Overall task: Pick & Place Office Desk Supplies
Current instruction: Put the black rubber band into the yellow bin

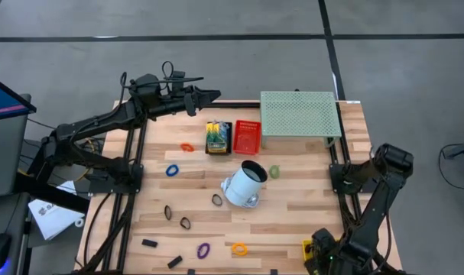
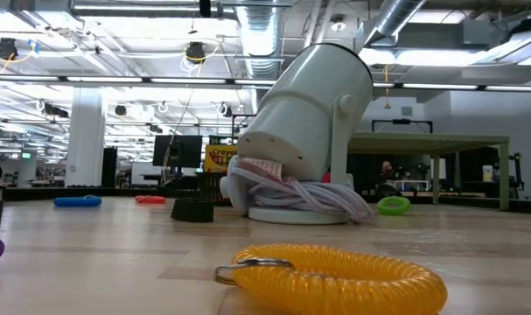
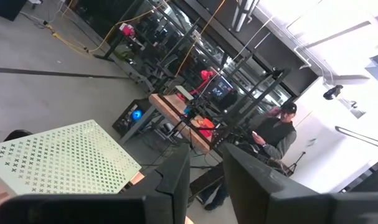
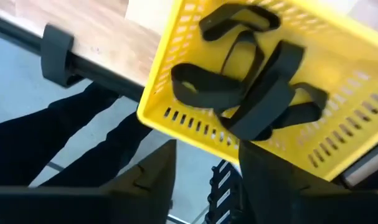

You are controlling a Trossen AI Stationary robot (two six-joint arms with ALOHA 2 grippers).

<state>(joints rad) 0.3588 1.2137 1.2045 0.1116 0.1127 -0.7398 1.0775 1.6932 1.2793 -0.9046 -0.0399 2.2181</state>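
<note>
Office supplies lie scattered over the wooden table: an orange ring, a blue ring, a green ring, a purple ring, a yellow coil ring, black rings and black clips. A crayon box stands beside a red basket. My right gripper is open above the near rim of a yellow basket at the table's near right corner. Several black pieces lie inside it. My left gripper waits open, high over the far edge.
A white cylindrical device with a cable wound round its base sits tilted mid-table. A pale green perforated stand stands at the far right. A person is in the room beyond the table. Bare wood lies right of the device.
</note>
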